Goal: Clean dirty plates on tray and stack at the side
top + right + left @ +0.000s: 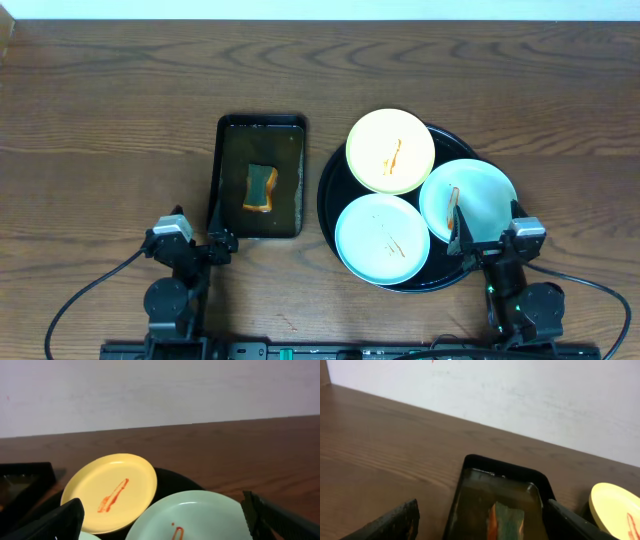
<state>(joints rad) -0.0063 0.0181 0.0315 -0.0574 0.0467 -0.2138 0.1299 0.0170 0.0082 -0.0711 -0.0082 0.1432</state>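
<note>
On the glossy round tray (328,190) sit three smooth, sauce-streaked plates (390,150).

I read no legible text, label, brand, number or sign in the overhead, left wrist or right wrist views. The only candidate is a small red mark (432,361) on the pale wall (530,395), at the upper left of the left wrist frame. It is cut by the frame edge and too small to resolve into characters.
</note>
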